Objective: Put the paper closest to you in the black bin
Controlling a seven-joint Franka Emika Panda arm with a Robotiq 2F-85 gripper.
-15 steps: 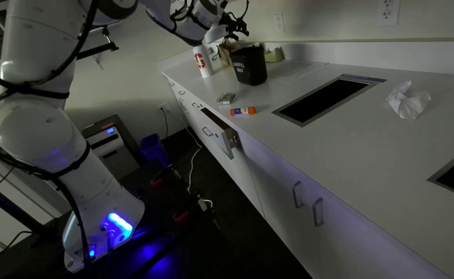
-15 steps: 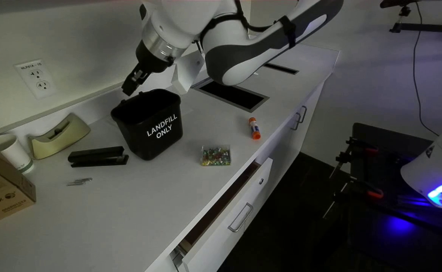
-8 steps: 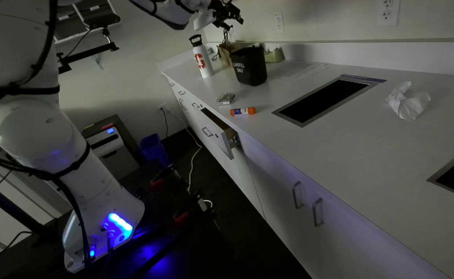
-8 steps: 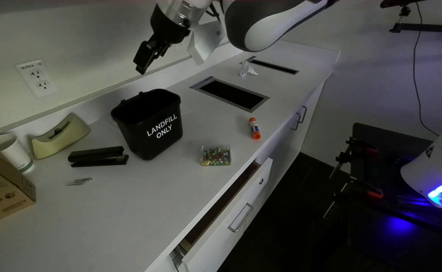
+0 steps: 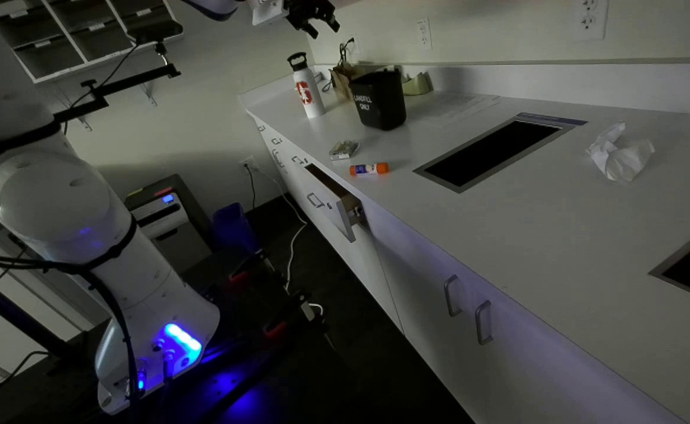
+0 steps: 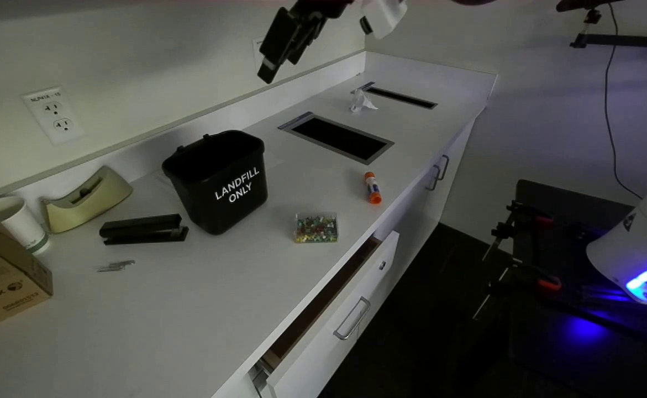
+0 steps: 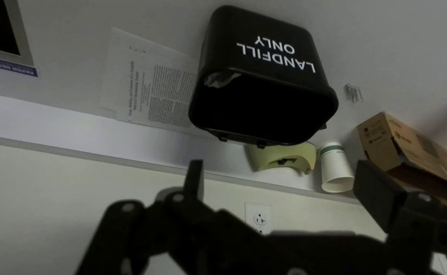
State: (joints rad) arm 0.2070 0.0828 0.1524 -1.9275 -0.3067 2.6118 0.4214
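The black bin marked "LANDFILL ONLY" stands upright on the counter in both exterior views (image 5: 378, 100) (image 6: 221, 193) and in the wrist view (image 7: 261, 46). A crumpled piece of paper (image 7: 221, 79) lies inside its mouth in the wrist view; the rest of the inside is dark. Another crumpled white paper lies on the counter between the dark slots, in both exterior views (image 5: 620, 154) (image 6: 362, 101). My gripper is open and empty, high above the counter and apart from the bin, in both exterior views (image 5: 323, 29) (image 6: 280, 66) and the wrist view (image 7: 280, 179).
Printed sheets (image 7: 166, 93) lie flat beside the bin. A glue stick (image 6: 372, 188), a pushpin box (image 6: 316, 228), a stapler (image 6: 143, 229), a tape dispenser (image 6: 87, 199), a cup (image 6: 16, 224), a carton (image 6: 11, 282) and a bottle (image 5: 307, 88) stand around. A drawer (image 6: 334, 326) is open.
My gripper has risen and moved away from above the bin, up and left in an exterior view, up and right in another. The bin and the paper on the counter have not moved.
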